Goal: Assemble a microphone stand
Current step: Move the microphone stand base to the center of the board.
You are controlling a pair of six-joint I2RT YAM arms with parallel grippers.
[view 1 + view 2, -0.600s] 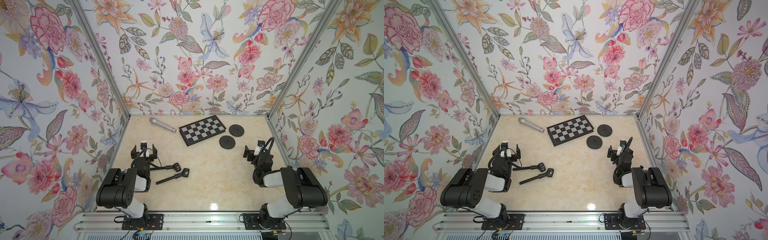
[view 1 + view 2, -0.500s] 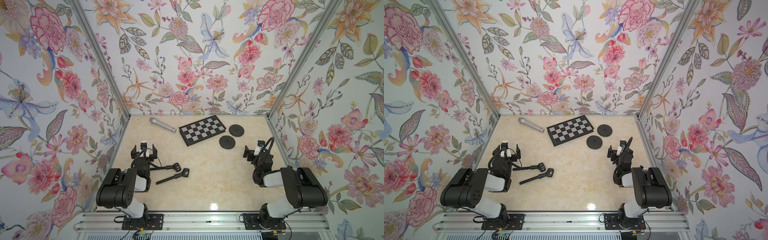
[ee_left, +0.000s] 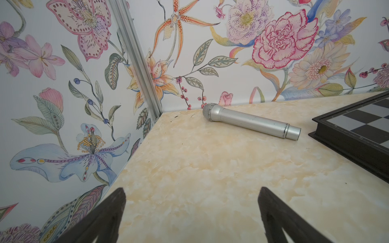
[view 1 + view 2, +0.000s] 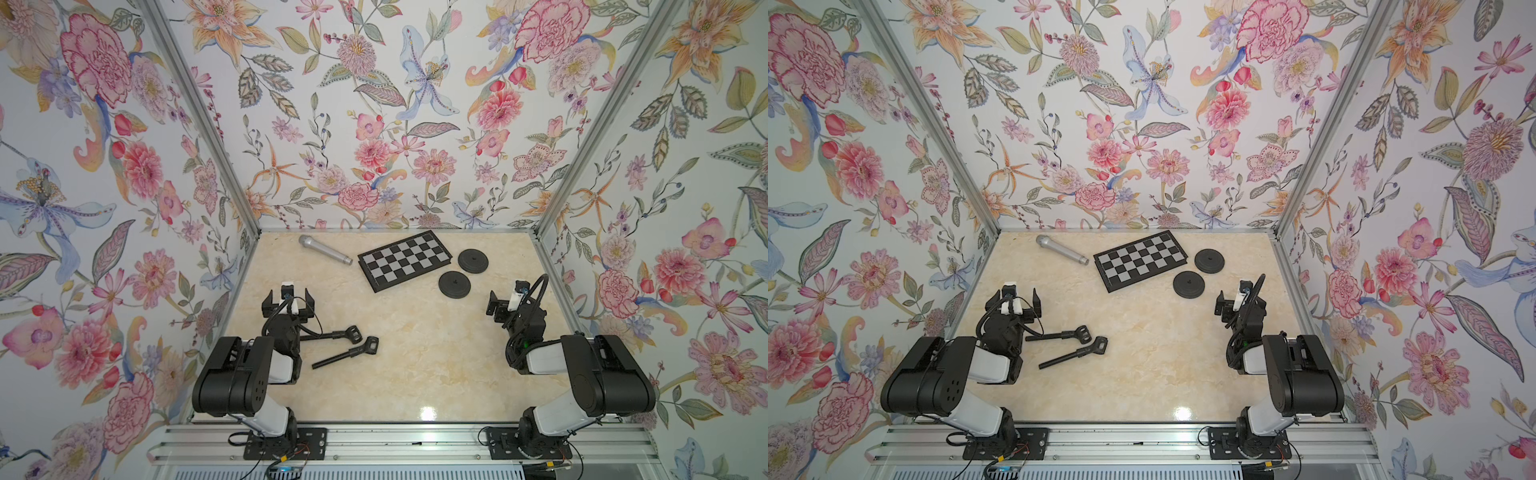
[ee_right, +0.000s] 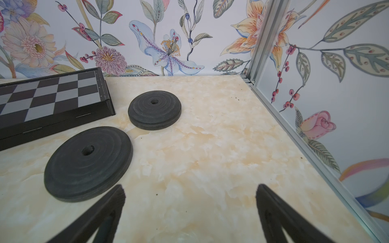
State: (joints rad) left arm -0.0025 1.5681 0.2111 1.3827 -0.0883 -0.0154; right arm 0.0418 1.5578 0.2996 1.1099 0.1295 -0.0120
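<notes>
1. The left arm (image 4: 239, 376) sits in the lower left part of a top view. It is folded up small.
2. The left gripper (image 4: 288, 298) is at the end of it, left of the middle of the picture, and it points toward the top.
3. Its two fingers (image 3: 109, 210) stand wide apart, and nothing is between them.
4. The right arm (image 4: 598, 376) sits in the lower right part, folded up the same way.
5. The right gripper (image 4: 508, 302) points up and a little to the left.
6. Its fingers (image 5: 105, 208) are spread wide too and hold nothing.
7. The two arms are well apart.
</notes>
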